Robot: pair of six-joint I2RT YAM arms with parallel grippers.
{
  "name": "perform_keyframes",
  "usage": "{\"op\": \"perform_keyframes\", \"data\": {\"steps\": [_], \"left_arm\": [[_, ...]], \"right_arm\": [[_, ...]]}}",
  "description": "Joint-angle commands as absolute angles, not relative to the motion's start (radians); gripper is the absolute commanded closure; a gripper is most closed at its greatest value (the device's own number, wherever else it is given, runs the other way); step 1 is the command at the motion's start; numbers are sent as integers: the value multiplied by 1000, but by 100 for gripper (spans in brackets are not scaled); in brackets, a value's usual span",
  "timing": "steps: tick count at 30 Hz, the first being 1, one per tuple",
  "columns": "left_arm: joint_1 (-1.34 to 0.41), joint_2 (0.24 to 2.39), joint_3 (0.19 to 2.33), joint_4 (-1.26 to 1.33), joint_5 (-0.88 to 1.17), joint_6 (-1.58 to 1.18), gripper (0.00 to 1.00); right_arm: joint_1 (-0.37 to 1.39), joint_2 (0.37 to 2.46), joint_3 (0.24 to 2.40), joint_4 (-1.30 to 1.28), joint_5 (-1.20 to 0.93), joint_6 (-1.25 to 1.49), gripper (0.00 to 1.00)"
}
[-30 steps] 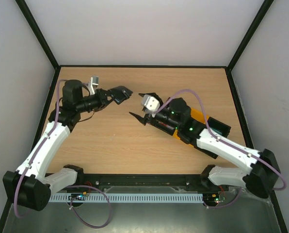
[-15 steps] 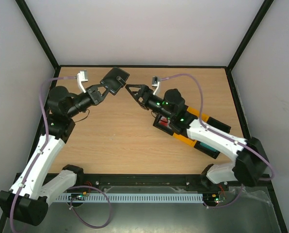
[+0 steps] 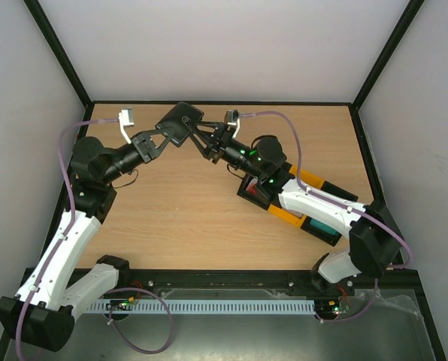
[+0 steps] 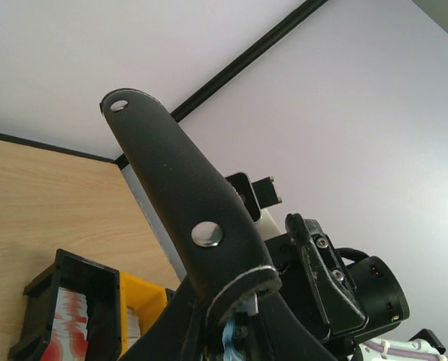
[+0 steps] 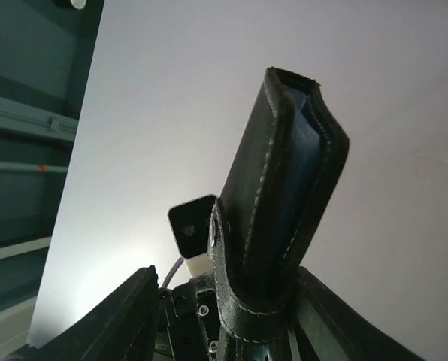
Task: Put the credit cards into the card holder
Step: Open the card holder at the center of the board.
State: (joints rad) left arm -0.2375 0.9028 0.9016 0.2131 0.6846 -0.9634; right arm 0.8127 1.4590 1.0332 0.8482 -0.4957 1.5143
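Above table (image 3: 179, 210), 1 card holder (image 3: 180, 119) hangs between left tool (image 3: 162, 138), right tool (image 3: 200, 138).

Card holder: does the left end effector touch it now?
Touching. The left wrist view shows the left end effector closed on the lower end of the card holder.

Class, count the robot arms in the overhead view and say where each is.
2. The left arm stands at the left, the right arm at the right; both reach to the card holder.

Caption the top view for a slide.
Left gripper holds the black card holder above the table while the right gripper straddles its edge.
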Motion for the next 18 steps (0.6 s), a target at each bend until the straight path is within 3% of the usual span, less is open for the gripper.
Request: {"op": "perform_keyframes", "data": {"steps": [1, 5, 6, 7, 9, 12, 18], "left_arm": [[-242, 894, 883, 282, 719, -996, 97], [-241, 887, 870, 270, 737, -1010, 94], [-240, 886, 870, 253, 741, -1006, 87], [-240, 883, 872, 232, 746, -993, 68], [-238, 884, 886, 164, 755, -966, 47], [-226, 895, 911, 59, 791, -918, 32], [-187, 938, 898, -81, 941, -829, 27]], "right_arm": [[811, 1472, 1050, 911, -509, 1530, 59], [806, 1479, 1064, 870, -501, 1466, 87], [803, 1477, 1064, 853, -499, 1438, 91], [796, 1472, 1060, 835, -498, 1405, 94], [779, 1453, 1031, 824, -521, 1347, 96], [750, 1412, 977, 829, -622, 1252, 97], [728, 1369, 950, 645, -931, 1021, 94]]}}
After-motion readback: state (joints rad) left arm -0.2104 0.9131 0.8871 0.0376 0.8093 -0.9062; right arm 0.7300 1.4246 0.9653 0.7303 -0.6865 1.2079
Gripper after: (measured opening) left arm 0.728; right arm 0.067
